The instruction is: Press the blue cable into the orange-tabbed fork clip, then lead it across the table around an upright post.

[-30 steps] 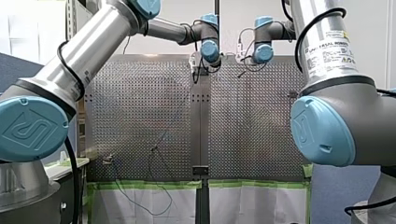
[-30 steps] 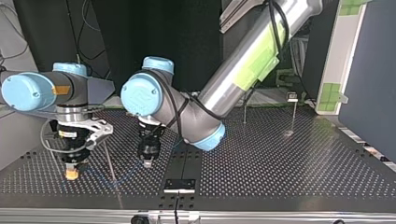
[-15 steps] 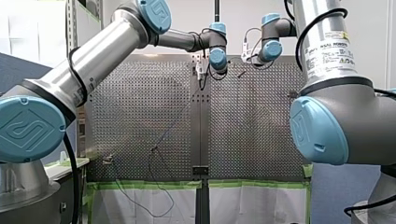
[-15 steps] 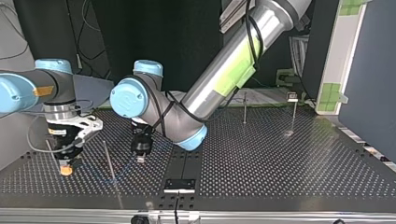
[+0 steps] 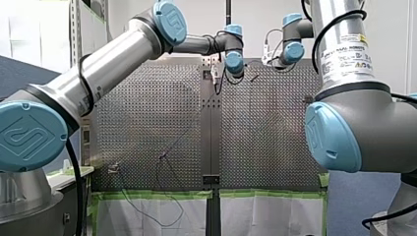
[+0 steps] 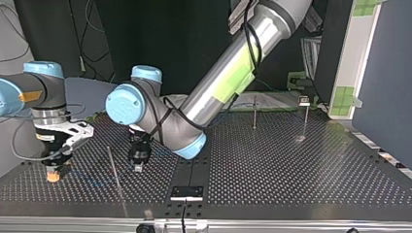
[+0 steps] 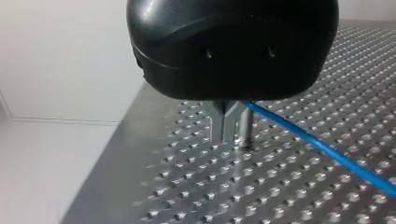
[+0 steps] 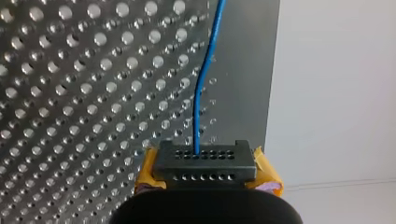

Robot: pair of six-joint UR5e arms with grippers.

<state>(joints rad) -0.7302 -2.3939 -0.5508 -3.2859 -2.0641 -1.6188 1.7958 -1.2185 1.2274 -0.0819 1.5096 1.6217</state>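
My right hand (image 8: 204, 161) pinches the blue cable (image 8: 201, 102). My left hand (image 7: 226, 134), pressed together, has it alongside. Best to hold the span taut and low between them.

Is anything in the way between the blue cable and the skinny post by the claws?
Nothing I can see. My left claw has the blue cable alongside and my right claw holds it. In the top view the post stands between them, with only perforated table around it.
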